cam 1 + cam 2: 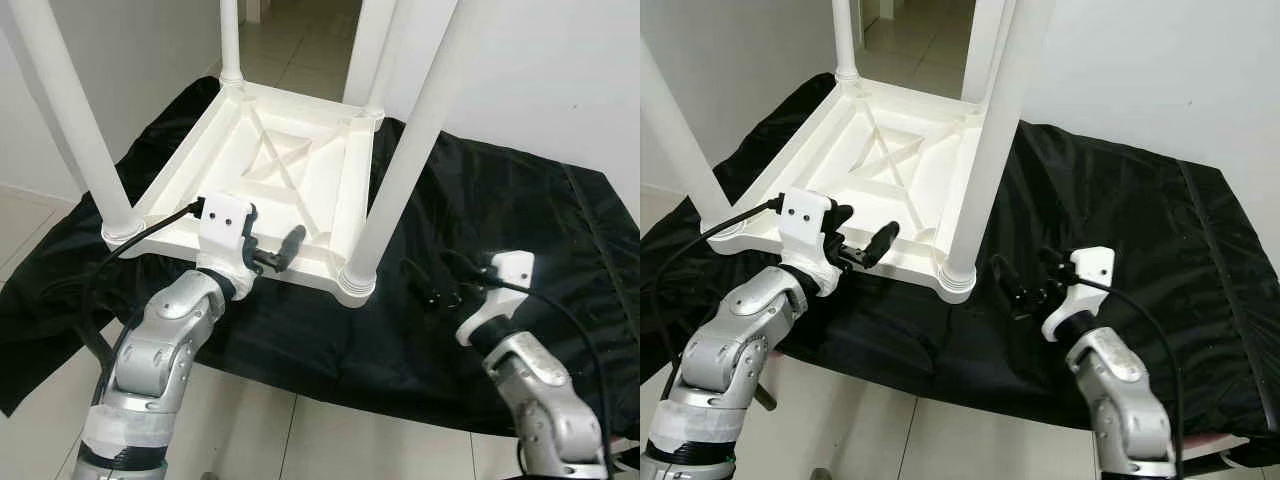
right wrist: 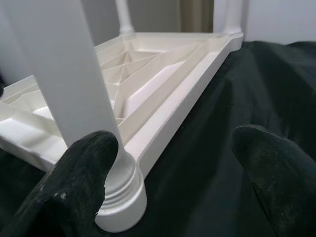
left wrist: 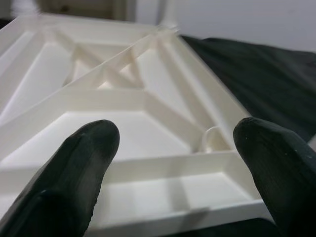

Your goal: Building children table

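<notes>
Table (image 1: 270,170): white plastic, lying upside down on a black cloth (image 1: 480,210) spread over a work table. Its underside faces up and shows raised ribs crossing in an X inside a square frame. Four white legs stand upright from the corners. The near right leg (image 1: 400,170) sits in a ringed socket at the near right corner; the near left leg (image 1: 75,120) rises from the near left corner; the two far legs run out of the top of the frame.

Left hand (image 1: 275,252): positioned at the table's near edge, between the two near legs, fingers pointing across the rim toward the ribbed underside. Fingers (image 3: 74,182) are apart, with nothing between them; the left wrist view shows the rim and ribs in the gap. Whether a fingertip touches the rim cannot be told.

Right hand (image 1: 1025,285): over the cloth, just beside the near right corner, fingers directed toward the near right leg's socket. Fingers (image 2: 276,173) are apart and hold nothing. In the right wrist view one finger overlaps the base of the leg; contact cannot be confirmed.

Surroundings: cloth is creased, its near edge above pale floor tiles. White walls (image 1: 540,70) stand on both sides, with a tiled passage beyond the table.
</notes>
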Tool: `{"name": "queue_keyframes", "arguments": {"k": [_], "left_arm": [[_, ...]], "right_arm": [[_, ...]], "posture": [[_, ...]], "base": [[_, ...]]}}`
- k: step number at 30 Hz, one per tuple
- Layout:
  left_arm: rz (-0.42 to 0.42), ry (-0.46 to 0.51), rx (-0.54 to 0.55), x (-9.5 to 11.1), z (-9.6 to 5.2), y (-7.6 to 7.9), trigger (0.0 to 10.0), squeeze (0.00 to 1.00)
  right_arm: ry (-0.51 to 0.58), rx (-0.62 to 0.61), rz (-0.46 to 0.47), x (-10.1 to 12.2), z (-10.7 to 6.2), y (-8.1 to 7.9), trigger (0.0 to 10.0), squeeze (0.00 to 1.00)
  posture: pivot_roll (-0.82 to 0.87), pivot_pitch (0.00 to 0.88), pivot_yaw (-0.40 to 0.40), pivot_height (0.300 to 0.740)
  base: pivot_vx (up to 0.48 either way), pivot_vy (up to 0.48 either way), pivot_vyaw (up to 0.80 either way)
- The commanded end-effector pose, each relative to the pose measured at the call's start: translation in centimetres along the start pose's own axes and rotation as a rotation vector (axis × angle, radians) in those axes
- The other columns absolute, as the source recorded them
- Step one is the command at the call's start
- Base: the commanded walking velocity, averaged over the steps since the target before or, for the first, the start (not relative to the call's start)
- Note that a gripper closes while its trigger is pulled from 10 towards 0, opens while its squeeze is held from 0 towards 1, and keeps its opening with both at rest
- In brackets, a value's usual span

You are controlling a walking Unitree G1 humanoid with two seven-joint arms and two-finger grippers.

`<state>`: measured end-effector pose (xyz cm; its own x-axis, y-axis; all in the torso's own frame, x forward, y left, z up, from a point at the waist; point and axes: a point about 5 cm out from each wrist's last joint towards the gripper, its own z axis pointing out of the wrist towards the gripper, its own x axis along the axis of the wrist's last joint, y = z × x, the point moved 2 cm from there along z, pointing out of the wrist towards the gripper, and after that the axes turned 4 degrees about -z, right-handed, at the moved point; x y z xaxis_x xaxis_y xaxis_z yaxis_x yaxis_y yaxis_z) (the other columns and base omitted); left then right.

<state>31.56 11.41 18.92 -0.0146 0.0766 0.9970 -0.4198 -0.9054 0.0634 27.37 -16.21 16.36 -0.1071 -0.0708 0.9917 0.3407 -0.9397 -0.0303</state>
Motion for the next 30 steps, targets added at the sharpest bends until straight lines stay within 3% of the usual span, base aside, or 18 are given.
{"name": "queue_keyframes", "arguments": {"k": [1, 10, 18, 30], "left_arm": [[0.008, -0.001, 0.03, -0.4, -0.1, -0.2, 10.0, 0.0], [0.039, -0.026, 0.075, -1.6, -0.2, -0.8, 10.0, 0.0], [0.066, -0.003, 0.08, -1.0, 0.0, -1.2, 10.0, 0.0], [0.082, 0.035, 0.054, -0.2, 0.3, -0.9, 10.0, 0.0]], "right_arm": [[-0.003, -0.024, -0.02, -0.3, -0.2, 0.1, 10.0, 0.0], [-0.016, 0.055, -0.013, -1.4, 0.6, -1.3, 10.0, 0.0], [0.026, 0.128, -0.032, -0.7, 2.5, -2.9, 10.0, 0.0], [0.06, 0.17, -0.064, 0.0, 4.2, -4.0, 10.0, 0.0]], "posture": [[0.01, 0.035, -0.115, 0.74], [0.01, 0.038, -0.1, 0.74], [0.02, 0.039, -0.094, 0.74], [0.02, 0.033, -0.095, 0.74]], "base": [[0.0, 0.0, 0.0], [0.0, 0.0, 0.0], [0.0, 0.0, 0.0], [0.0, 0.0, 0.0]]}}
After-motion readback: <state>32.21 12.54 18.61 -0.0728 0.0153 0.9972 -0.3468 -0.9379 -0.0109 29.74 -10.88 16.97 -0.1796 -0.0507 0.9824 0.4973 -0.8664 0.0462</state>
